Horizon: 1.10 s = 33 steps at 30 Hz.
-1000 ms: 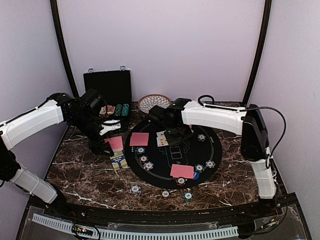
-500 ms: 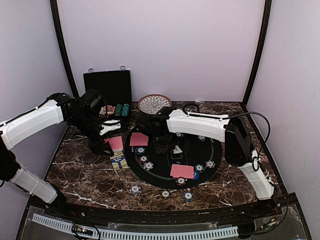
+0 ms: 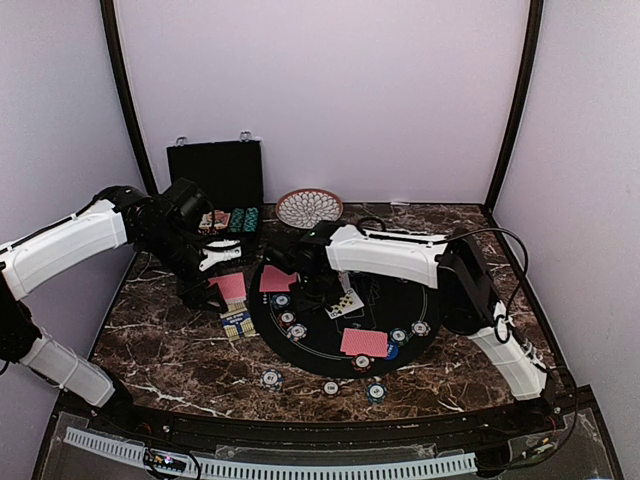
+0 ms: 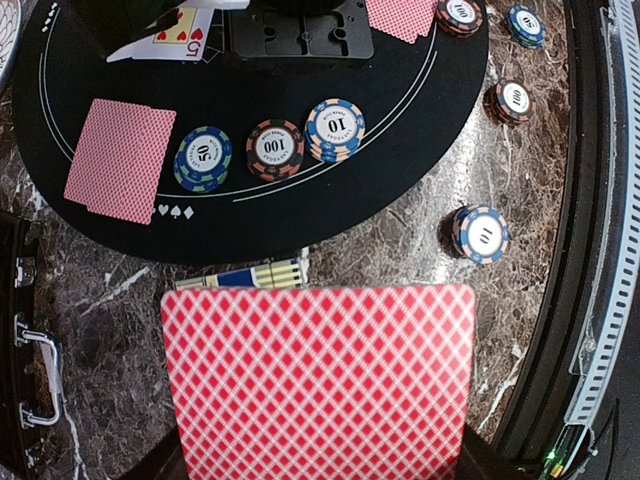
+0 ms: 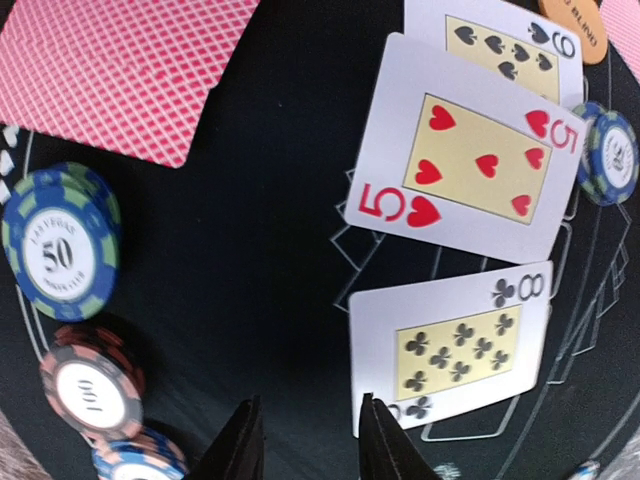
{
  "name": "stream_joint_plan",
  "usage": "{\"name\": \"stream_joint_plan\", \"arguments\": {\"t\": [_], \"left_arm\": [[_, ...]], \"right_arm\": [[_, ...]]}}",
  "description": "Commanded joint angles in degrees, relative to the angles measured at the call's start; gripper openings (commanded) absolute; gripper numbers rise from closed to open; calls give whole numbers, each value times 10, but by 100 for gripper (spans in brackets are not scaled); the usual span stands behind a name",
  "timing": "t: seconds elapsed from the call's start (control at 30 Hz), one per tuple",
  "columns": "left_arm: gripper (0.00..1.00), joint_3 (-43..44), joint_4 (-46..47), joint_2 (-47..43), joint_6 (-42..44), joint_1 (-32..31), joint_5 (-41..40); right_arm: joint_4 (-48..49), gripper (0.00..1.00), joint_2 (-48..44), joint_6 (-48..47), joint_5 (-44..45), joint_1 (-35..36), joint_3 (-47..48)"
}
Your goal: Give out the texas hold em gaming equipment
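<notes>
From the top camera I see the left gripper [image 3: 218, 262] just off the left edge of the black round mat [image 3: 320, 354]. It is clamped on a red-backed card [image 3: 232, 286] held over the marble table [image 3: 170, 340]. The right gripper [image 3: 318, 288] sits low over the mat's left half, beside the face-up cards [image 3: 345, 303]. From up here I cannot tell how its fingers stand. One red-backed pile [image 3: 278, 279] lies at the mat's far left and another [image 3: 363, 342] near its front edge. Loose poker chips [image 3: 331, 388] rest on the table just off that front edge. The black case [image 3: 215, 175] stands open beyond the mat's left side, and the patterned dish [image 3: 308, 207] sits beyond its far edge.

On the left wrist camera the held card fills the lower frame, red back towards me, hiding the fingers that pinch it. Past it, on the mat near its rim, a 50 chip stack [image 4: 203, 158], a 100 chip [image 4: 275, 148] and a 10 chip stack [image 4: 335, 130] sit side by side.

On the right wrist camera the fingers [image 5: 385, 440] stand apart with only bare mat between them. The eight of clubs [image 5: 455, 345] lies flat on the mat, one corner just beside a finger. The five of hearts [image 5: 465, 160] lies next to it, overlapping a spade card [image 5: 505, 45]. An orange disc [image 5: 572, 18] shows at the frame's edge.
</notes>
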Motion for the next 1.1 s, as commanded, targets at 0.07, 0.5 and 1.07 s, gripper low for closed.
{"name": "stream_joint_plan", "arguments": {"t": [0.07,0.5,1.07], "left_arm": [[0,-3,-7,-21,6,1,8],[0,1,-10,-20,6,1,11],[0,5,-13,-19,6,1,7]], "right_arm": [[113,44,-67,17,-94,-24,-58],[424,65,-318,50,-286,-172,-440],[568,59,-293,66,-363,-230,-592]]}}
